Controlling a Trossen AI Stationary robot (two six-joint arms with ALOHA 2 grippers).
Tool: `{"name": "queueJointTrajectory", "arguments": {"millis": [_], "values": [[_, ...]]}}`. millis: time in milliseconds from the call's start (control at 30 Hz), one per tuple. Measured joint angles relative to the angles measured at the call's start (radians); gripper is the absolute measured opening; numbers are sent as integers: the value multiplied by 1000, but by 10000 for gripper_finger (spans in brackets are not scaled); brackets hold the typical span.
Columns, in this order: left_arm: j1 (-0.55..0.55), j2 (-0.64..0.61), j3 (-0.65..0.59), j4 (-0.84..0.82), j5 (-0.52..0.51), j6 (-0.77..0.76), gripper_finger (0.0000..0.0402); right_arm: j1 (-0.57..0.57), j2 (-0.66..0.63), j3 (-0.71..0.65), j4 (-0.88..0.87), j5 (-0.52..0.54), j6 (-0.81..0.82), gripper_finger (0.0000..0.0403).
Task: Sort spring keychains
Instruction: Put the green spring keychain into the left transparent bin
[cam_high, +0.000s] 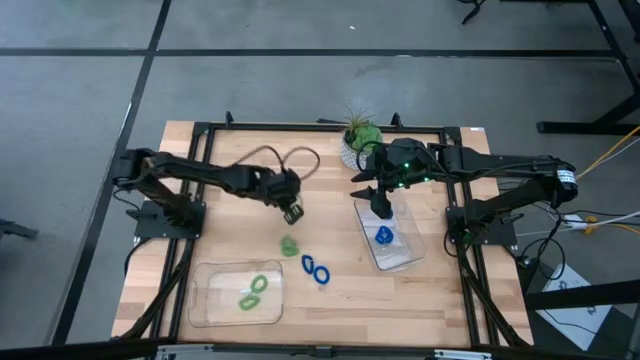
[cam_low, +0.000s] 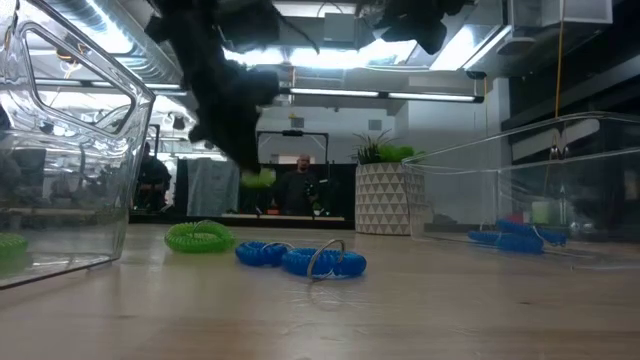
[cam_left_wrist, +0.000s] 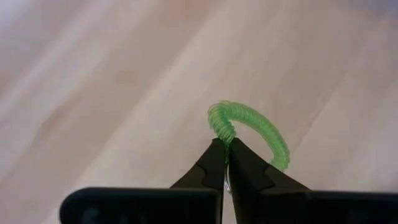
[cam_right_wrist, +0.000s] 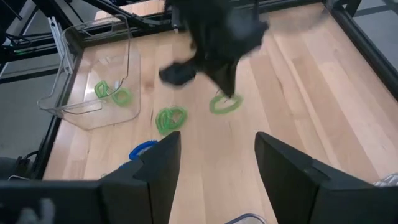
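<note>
My left gripper (cam_high: 292, 211) is over the middle of the table, shut on a light green spring keychain (cam_left_wrist: 250, 122), which also shows in the low view (cam_low: 258, 178). Another green keychain (cam_high: 289, 245) lies on the wood beside two blue ones (cam_high: 316, 268). The clear left tray (cam_high: 205, 300) holds green keychains (cam_high: 254, 291). My right gripper (cam_high: 383, 207) hovers open over the clear right tray (cam_high: 402, 258), in which a blue keychain (cam_high: 385, 236) lies. My left gripper pinches the green keychain between its two fingertips (cam_left_wrist: 214, 155), at one end of the visible coil arc (cam_left_wrist: 221, 124). The fingers come from above, slanting down. The keychain is lifted clear of the table and hangs at the fingertips (cam_right_wrist: 225, 102).
A potted plant (cam_high: 360, 135) in a white patterned pot stands at the far edge, between the arms. A loose cable (cam_high: 290, 158) loops over the left arm. Bare wood lies along the near edge between the trays. A person (cam_low: 300, 185) shows in the room behind.
</note>
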Motion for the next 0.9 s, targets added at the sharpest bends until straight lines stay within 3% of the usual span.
{"name": "queueJointTrajectory", "arguments": {"millis": [500, 667, 900], "values": [[87, -381, 3, 23, -117, -22, 4, 0, 0, 0, -12, 0, -23, 205], [86, -453, 3, 34, -151, -33, 4, 0, 0, 0, -12, 0, -23, 205], [86, -492, 4, 93, -121, -16, 4, 0, 0, 0, -12, 0, -21, 205]]}}
